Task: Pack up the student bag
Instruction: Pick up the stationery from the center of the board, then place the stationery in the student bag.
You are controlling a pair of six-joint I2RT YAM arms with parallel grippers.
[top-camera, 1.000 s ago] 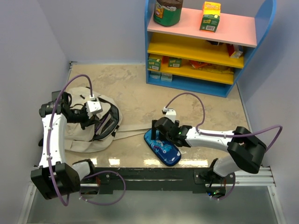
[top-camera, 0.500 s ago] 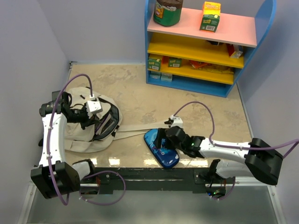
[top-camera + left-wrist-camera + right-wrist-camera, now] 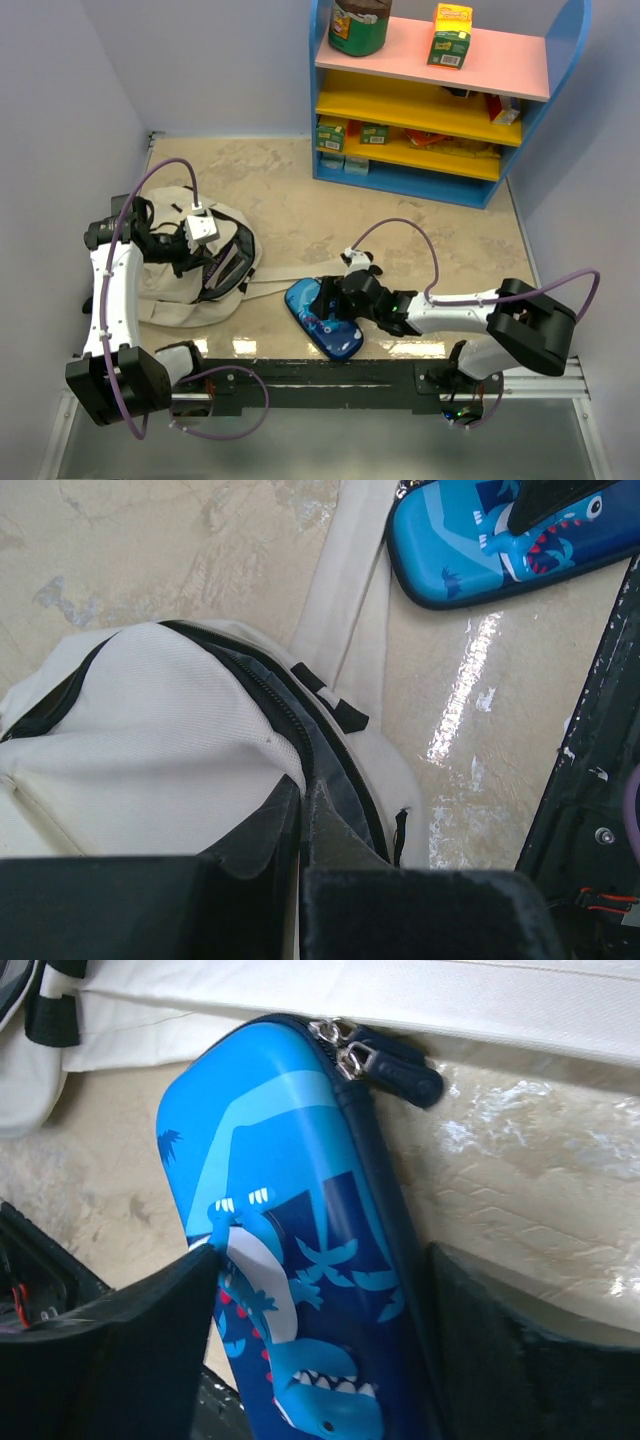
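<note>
The student bag [image 3: 170,292], a beige canvas backpack with a dark lining, lies at the left of the table. My left gripper [image 3: 188,260] is shut on the rim of its open zip mouth [image 3: 303,810]; the beige panel [image 3: 150,730] fills the lower left of the left wrist view. A flat beige strap [image 3: 285,277] runs right from the bag to a blue dinosaur pencil case [image 3: 320,320]. My right gripper [image 3: 338,304] straddles that case [image 3: 290,1210] across its width, a finger at each long edge [image 3: 320,1260]. The case's zip pulls [image 3: 385,1065] lie beside the strap [image 3: 400,1000].
A blue shelf unit [image 3: 430,100] with pink and yellow boards holds a jar, a juice box and small packets at the back right. The dark metal rail [image 3: 330,375] runs along the near edge, just below the pencil case. A wall stands close on the left.
The right gripper has narrowed around the pencil case, and case and gripper have shifted left toward the bag, the case turning a little. The left arm and the bag have not moved.
</note>
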